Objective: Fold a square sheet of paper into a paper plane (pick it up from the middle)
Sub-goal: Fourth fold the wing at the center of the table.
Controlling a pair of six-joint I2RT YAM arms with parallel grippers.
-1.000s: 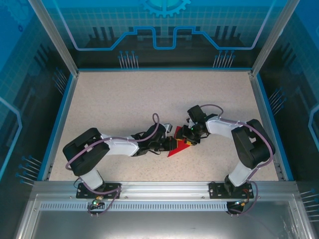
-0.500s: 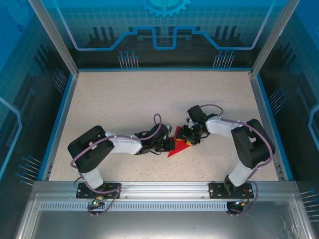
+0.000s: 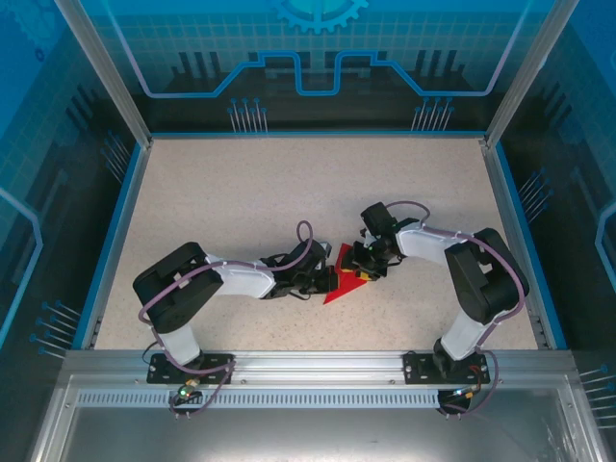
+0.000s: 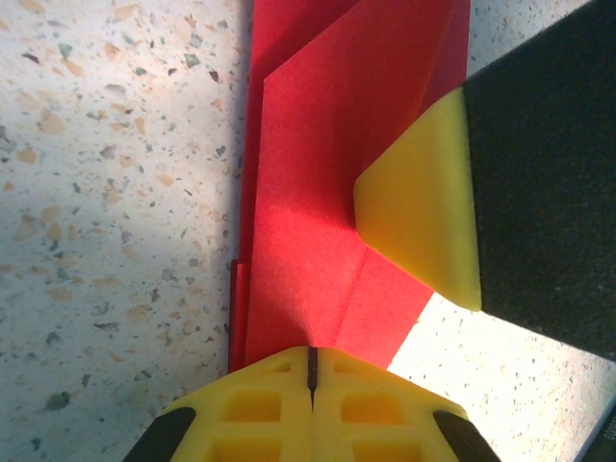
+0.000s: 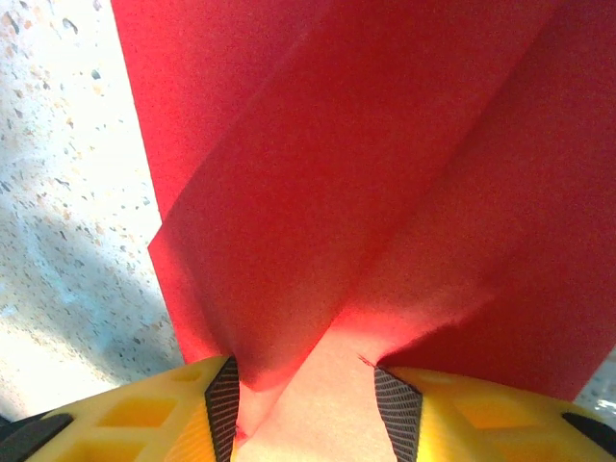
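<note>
The red sheet of paper [image 3: 343,287] lies on the table between the two arms, folded into overlapping layers with a point toward the near edge. My left gripper [image 3: 332,278] comes in from the left and is shut on the paper's edge [image 4: 327,192]; its yellow fingertips [image 4: 274,385] meet with the red fold pinched in the slit. My right gripper [image 3: 362,269] reaches in from the right. Its jaws stand apart around a raised crease of the paper [image 5: 366,173], and its pads [image 5: 222,395] touch the folds. One right fingertip [image 4: 423,207] presses on the paper in the left wrist view.
The speckled table [image 3: 241,202] stretches away behind and to both sides of the paper. Blue-edged walls [image 3: 114,231] fence it in, and a metal rail [image 3: 308,371] with both arm bases runs along the near edge.
The left arm has shifted slightly right and its jaws have closed onto the paper. The right jaws have narrowed a little. The paper has stayed in place.
</note>
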